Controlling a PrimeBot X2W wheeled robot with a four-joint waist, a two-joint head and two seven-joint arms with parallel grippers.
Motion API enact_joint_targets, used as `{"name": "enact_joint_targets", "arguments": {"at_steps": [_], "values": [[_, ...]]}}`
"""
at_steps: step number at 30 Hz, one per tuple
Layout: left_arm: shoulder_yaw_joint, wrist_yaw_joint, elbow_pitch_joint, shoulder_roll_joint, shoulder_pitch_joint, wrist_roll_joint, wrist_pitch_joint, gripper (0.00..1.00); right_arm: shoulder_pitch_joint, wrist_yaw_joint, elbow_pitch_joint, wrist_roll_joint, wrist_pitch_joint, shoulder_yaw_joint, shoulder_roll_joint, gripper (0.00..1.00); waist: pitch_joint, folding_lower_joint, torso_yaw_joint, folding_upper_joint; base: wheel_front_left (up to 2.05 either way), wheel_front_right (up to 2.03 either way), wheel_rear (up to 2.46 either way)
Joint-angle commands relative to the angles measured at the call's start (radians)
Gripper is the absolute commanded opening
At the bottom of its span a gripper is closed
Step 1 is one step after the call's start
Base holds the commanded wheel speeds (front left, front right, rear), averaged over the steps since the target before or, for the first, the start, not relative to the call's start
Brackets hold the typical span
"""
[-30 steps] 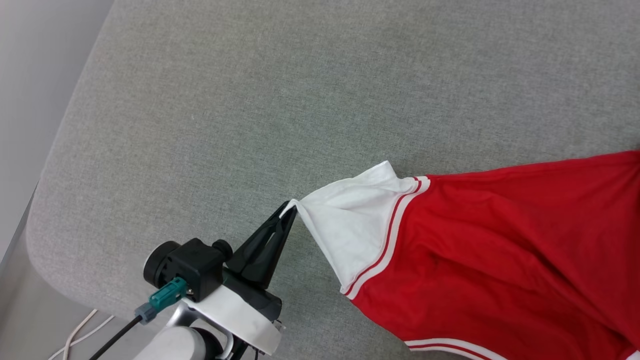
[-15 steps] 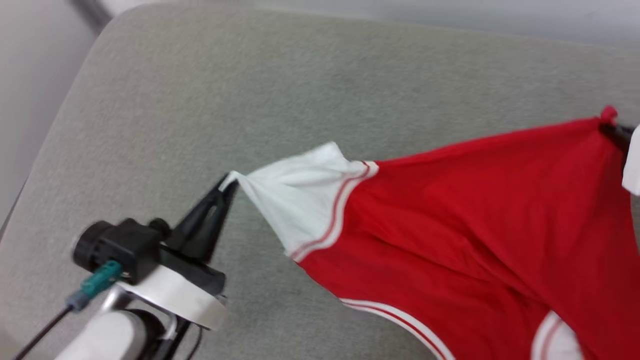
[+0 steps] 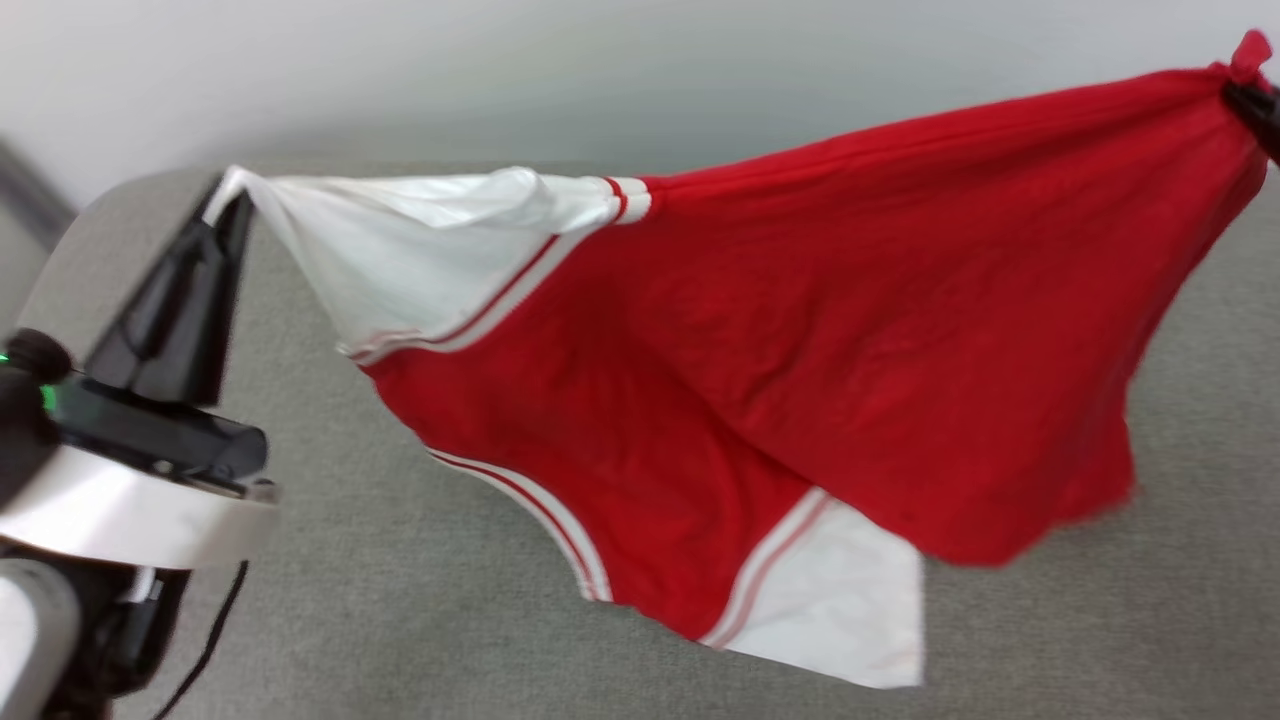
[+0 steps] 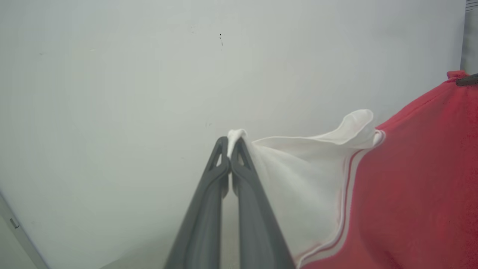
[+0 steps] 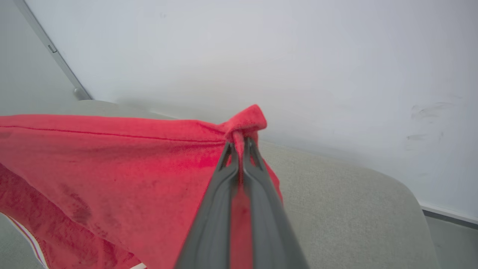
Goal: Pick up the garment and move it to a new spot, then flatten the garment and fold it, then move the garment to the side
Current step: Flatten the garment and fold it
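Note:
The garment (image 3: 800, 330), a red shirt with white striped sleeves, hangs stretched in the air above the grey cushion (image 3: 400, 600). My left gripper (image 3: 228, 195) is shut on the tip of a white sleeve (image 4: 298, 175) at the upper left of the head view. My right gripper (image 3: 1250, 95) is shut on a bunched red corner (image 5: 246, 119) at the upper right edge. The shirt's lower part droops between them, and the second white sleeve (image 3: 840, 600) dangles lowest. In the left wrist view, my left gripper (image 4: 229, 144) pinches white cloth; in the right wrist view, my right gripper (image 5: 239, 144) pinches red cloth.
A pale wall (image 3: 600, 70) stands right behind the cushion. The cushion's rounded left corner (image 3: 110, 200) lies just beyond my left gripper, and its right end (image 5: 392, 194) curves off toward a floor strip. A dark cable (image 3: 215, 630) hangs under my left wrist.
Both grippers have lifted the garment off the cushion, so it now hangs spread between them. The head camera has tilted up, bringing the wall and my right gripper into view.

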Motion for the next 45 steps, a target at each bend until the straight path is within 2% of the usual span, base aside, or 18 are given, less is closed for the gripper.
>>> {"name": "enact_joint_targets", "arguments": {"at_steps": [1,8,14,20,25,29,35,41,45], "values": [[0.029,0.015,-0.026,0.014,-0.015,-0.007,0.0,0.0,0.02,0.0,-0.04,0.009,0.003,-0.018,0.014,0.0,-0.037,0.0,-0.04,0.0,0.0,0.0,0.0],[0.141,0.054,-0.11,0.057,-0.052,-0.035,0.008,0.0,0.037,0.0,-0.192,0.029,0.007,-0.089,0.066,0.0,-0.055,0.0,-0.074,0.0,0.0,0.0,0.0],[0.236,0.075,-0.162,0.089,-0.134,-0.064,0.017,0.0,0.007,0.0,-0.274,0.02,-0.009,-0.108,0.106,0.0,-0.035,0.0,-0.095,0.0,0.0,0.0,0.0],[0.297,0.079,-0.169,0.119,-0.273,-0.082,0.034,0.0,-0.042,0.0,-0.317,0.006,-0.037,-0.127,0.128,0.0,0.03,0.0,-0.106,0.0,0.0,0.0,0.0],[0.3,0.066,-0.141,0.14,-0.393,-0.087,0.05,0.0,-0.087,0.0,-0.319,-0.013,-0.076,-0.135,0.128,0.0,0.103,0.0,-0.114,0.0,0.0,0.0,0.0],[0.282,0.038,-0.088,0.143,-0.547,-0.107,0.057,0.0,-0.149,-0.001,-0.294,-0.018,-0.112,-0.143,0.118,0.0,0.197,0.0,-0.118,0.0,0.0,0.0,0.0],[0.203,-0.046,0.055,0.145,-0.826,-0.088,0.067,0.0,-0.306,-0.001,-0.217,-0.07,-0.178,-0.131,0.091,0.0,0.354,0.0,-0.118,0.0,0.0,0.0,0.0],[0.088,-0.117,0.302,0.07,-1.16,-0.019,0.051,0.0,-0.518,-0.001,-0.072,-0.12,-0.256,-0.105,0.051,0.0,0.485,0.0,-0.093,0.0,0.0,0.0,0.0],[-0.018,-0.196,0.489,0.038,-1.372,0.089,0.046,0.0,-0.687,-0.001,0.058,-0.183,-0.327,-0.063,0.021,0.0,0.558,0.0,-0.077,0.0,0.0,0.0,0.0]]}}
